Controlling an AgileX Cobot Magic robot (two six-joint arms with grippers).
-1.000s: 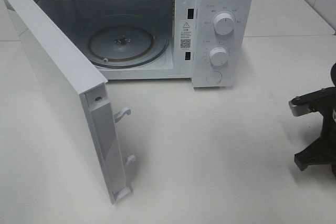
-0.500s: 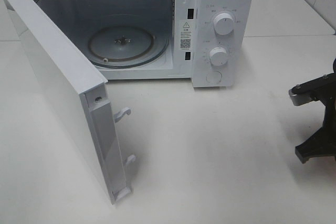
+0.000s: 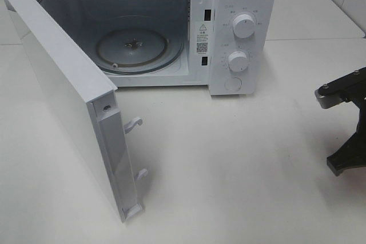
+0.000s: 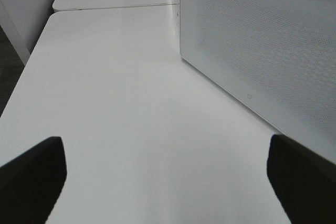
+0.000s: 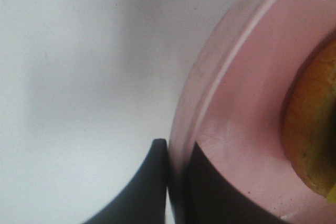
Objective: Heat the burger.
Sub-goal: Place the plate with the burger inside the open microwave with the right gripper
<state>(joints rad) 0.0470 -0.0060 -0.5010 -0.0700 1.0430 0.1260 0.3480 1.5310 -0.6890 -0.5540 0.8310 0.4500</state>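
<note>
Burger (image 5: 310, 129) status: not yet inside the microwave (image 3: 240, 4). Left claw (image 4: 167, 177): spread wide, holding nothing, facing the outer side of the microwave door (image 3: 63, 84). Door: swung fully open. Turntable (image 3: 134, 50): bare, ready for loading. Dials (image 3: 244, 27): judged not yet set. Right claw (image 5: 176, 153): closed on the rim of the pink plate (image 5: 241, 103) that carries the burger, at the right of the bench (image 3: 240, 170), partly outside the high view. Whether the plate is lifted cannot be determined. Remaining steps: load plate, shut door, set dials.
</note>
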